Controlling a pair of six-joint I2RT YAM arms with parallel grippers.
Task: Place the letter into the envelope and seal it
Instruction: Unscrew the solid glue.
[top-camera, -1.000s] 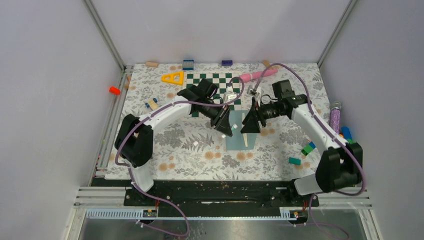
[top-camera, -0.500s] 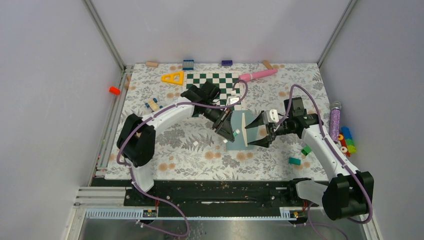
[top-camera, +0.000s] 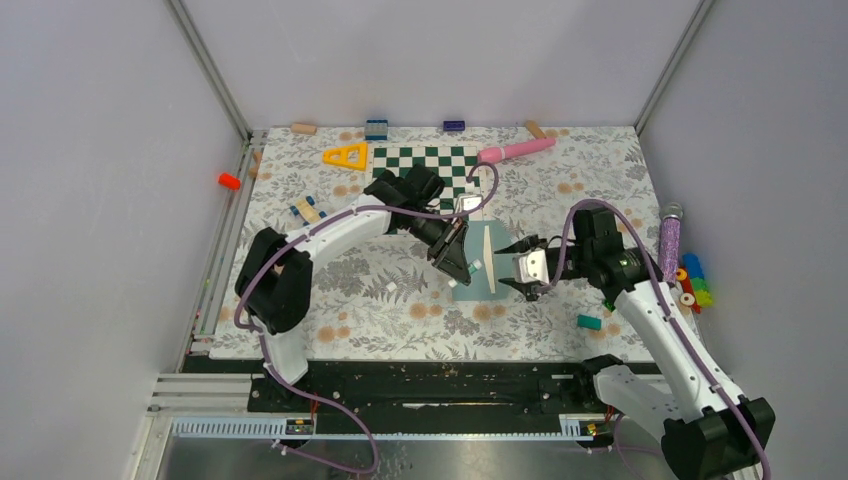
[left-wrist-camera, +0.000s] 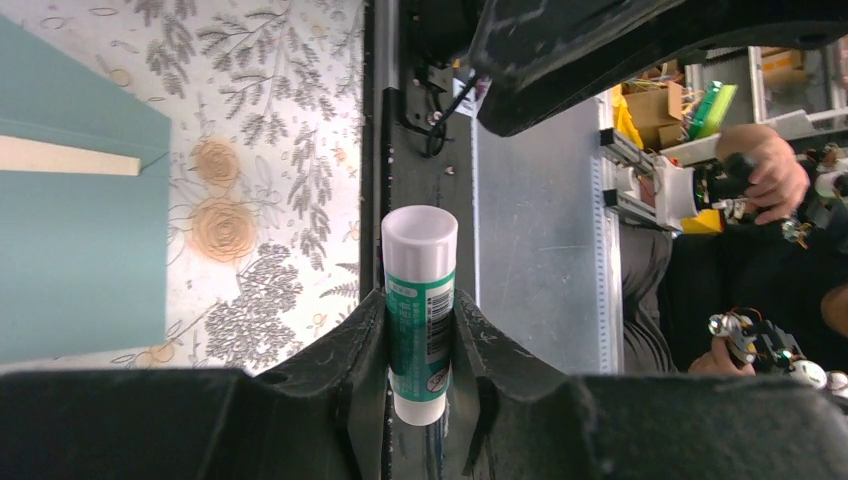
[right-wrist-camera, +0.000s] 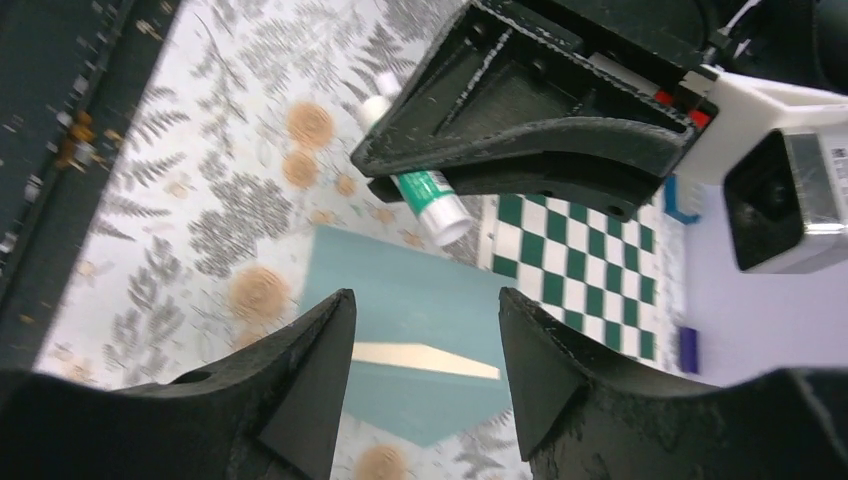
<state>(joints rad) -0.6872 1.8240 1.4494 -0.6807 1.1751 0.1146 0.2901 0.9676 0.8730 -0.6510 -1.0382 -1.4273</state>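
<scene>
While your left hand (left-wrist-camera: 420, 312) is clamped on the glue stick (left-wrist-camera: 419, 285) at 10 o'clock of the envelope (top-camera: 478, 288), your right hand (right-wrist-camera: 425, 300) hangs at 3 o'clock, close by. The letter (right-wrist-camera: 425, 360) peeks out on the bench (top-camera: 350, 290). Next, I think: rub glue along the flap (right-wrist-camera: 420, 410).

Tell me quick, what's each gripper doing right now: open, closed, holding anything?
Left gripper: shut on a glue stick.
Right gripper: open, holding nothing, facing the envelope.
</scene>
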